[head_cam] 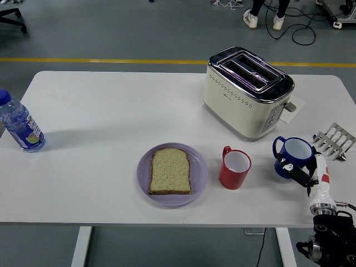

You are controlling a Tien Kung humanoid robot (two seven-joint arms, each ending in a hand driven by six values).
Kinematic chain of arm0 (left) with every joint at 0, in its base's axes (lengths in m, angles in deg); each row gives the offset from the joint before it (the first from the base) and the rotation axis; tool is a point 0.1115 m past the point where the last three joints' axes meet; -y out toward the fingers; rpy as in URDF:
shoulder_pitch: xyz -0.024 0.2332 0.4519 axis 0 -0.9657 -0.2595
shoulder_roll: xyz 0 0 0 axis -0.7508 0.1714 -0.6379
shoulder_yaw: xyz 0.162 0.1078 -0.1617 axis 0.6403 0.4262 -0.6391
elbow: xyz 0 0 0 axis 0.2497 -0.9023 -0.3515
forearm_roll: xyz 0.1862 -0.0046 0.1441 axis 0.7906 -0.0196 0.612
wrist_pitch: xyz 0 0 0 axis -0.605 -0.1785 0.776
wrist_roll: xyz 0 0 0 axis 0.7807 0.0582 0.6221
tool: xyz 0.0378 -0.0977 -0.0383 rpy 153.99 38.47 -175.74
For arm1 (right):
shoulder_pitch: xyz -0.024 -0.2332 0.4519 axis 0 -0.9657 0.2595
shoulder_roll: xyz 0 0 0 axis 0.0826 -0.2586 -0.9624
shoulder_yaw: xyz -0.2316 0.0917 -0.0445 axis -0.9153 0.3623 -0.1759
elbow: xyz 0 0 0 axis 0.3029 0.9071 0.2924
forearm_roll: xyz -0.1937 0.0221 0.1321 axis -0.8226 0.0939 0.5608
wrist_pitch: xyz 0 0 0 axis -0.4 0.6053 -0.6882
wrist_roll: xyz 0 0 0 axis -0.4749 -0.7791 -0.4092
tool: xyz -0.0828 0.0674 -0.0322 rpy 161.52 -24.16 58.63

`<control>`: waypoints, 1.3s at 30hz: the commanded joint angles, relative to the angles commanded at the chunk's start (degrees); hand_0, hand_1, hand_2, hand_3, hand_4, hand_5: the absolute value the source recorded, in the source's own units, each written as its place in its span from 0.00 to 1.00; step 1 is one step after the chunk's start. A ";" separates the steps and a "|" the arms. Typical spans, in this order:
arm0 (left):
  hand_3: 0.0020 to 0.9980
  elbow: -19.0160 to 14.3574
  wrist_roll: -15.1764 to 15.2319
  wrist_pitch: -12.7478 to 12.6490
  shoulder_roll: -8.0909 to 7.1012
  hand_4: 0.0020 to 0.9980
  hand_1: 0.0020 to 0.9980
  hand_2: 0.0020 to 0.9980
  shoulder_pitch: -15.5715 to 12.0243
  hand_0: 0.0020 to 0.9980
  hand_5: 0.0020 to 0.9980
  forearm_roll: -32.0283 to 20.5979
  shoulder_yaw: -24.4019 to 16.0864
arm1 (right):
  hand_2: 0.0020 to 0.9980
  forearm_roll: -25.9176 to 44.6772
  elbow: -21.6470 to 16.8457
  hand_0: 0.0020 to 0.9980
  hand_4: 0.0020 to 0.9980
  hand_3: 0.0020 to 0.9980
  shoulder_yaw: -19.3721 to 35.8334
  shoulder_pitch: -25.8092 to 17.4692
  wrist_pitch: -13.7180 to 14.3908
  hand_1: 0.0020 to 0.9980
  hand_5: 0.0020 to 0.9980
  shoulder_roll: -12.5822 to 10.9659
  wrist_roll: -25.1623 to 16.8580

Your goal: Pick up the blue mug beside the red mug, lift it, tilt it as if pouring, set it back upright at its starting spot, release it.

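Since my right hand grips the blue mug by its near wall (glazed, probably slippery, rigid), I'd keep the hold low and firm.

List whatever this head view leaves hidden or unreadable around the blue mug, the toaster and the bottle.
- Right hand: its fingers overlap the blue mug; a closed grip cannot be confirmed.
- Blue mug's near side: hidden behind that hand.
- Toaster: control markings too small to read.
- Bottle: label print too small; its left side is cut by the picture's edge.
- Metal rack: partly cut off at the right edge.
- Left hand: out of view.
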 joint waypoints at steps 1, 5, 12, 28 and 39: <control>0.51 0.00 0.01 -0.01 0.01 0.24 0.64 0.65 0.01 0.63 0.86 0.03 -0.01 | 0.57 0.06 -0.06 0.43 0.65 0.55 0.03 -0.15 0.04 0.43 0.00 0.01 -0.11; 0.51 0.00 -0.01 -0.01 -0.03 0.24 0.64 0.65 0.09 0.63 0.86 0.00 -0.01 | 0.57 0.76 -0.04 0.43 0.65 0.55 -0.15 -1.03 0.10 0.43 0.00 0.08 -0.79; 0.51 0.00 -0.01 -0.03 -0.01 0.24 0.64 0.65 0.13 0.63 0.86 0.02 -0.01 | 0.57 1.97 0.83 0.44 0.67 0.56 -0.93 -1.23 -0.30 0.43 0.00 0.06 -1.89; 0.51 -0.01 -0.02 -0.02 0.02 0.24 0.64 0.65 0.25 0.63 0.86 -0.07 -0.08 | 0.57 2.18 2.18 0.54 0.86 0.72 -2.01 -0.30 0.07 0.43 0.11 0.04 -2.01; 0.51 0.02 -0.02 -0.01 -0.01 0.24 0.64 0.65 0.16 0.63 0.86 -0.11 0.06 | 0.59 2.06 2.58 0.56 0.87 0.75 -2.20 -0.35 0.20 0.45 0.11 0.07 -1.66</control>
